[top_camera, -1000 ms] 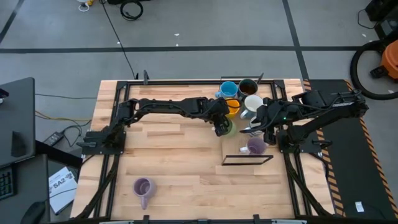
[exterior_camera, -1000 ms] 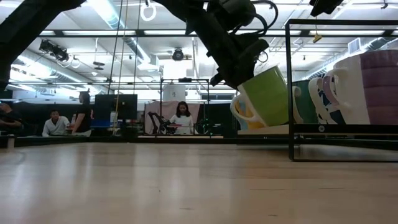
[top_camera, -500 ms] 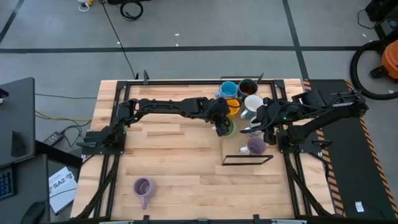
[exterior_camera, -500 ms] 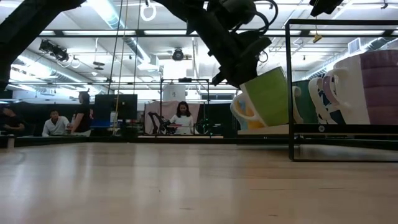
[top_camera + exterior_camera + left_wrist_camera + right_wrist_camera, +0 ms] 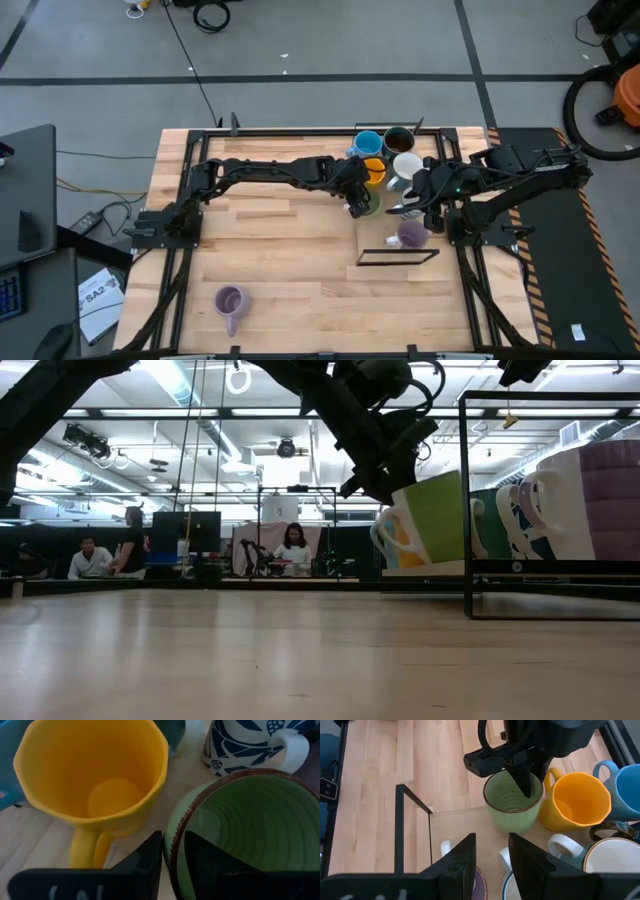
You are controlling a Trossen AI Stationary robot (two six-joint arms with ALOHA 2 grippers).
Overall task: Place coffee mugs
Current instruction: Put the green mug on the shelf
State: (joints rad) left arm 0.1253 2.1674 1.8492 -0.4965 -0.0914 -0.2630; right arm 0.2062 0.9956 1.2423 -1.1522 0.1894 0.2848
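The green mug (image 5: 367, 206) (image 5: 512, 802) (image 5: 435, 520) sits at the left edge of the mug cluster, under my left gripper (image 5: 357, 202) (image 5: 172, 837), which is part open around its rim. The orange-yellow mug (image 5: 95, 775) (image 5: 373, 172) stands right beside it. Blue (image 5: 367, 143), dark brown (image 5: 398, 140) and white (image 5: 406, 166) mugs stand behind. One purple mug (image 5: 411, 234) stands inside the black frame, another (image 5: 230, 300) lies near the table's near-left corner. My right gripper (image 5: 400, 208) (image 5: 491, 837) hovers open over the cluster, touching nothing. My left gripper loosely straddles the green mug's rim (image 5: 172, 827), one finger (image 5: 215, 865) inside the mug and one (image 5: 145, 862) outside. The fingers come from above, slanting in from the table's left. The mug is slightly tilted, its base at the pale mat's level; whether it touches there I cannot tell.
A black wire frame (image 5: 398, 258) (image 5: 412, 797) borders the pale mat (image 5: 465, 827) on which the mugs stand. A white mug with blue pattern (image 5: 245, 740) is close beside the green one. Bare wood (image 5: 270, 240) lies to the left and near side. People sit in the room behind.
My left gripper has shifted the green mug a little toward the table's right, in among the other mugs, and has tipped it from a clear tilt to nearly upright. Its hold on the rim has loosened.
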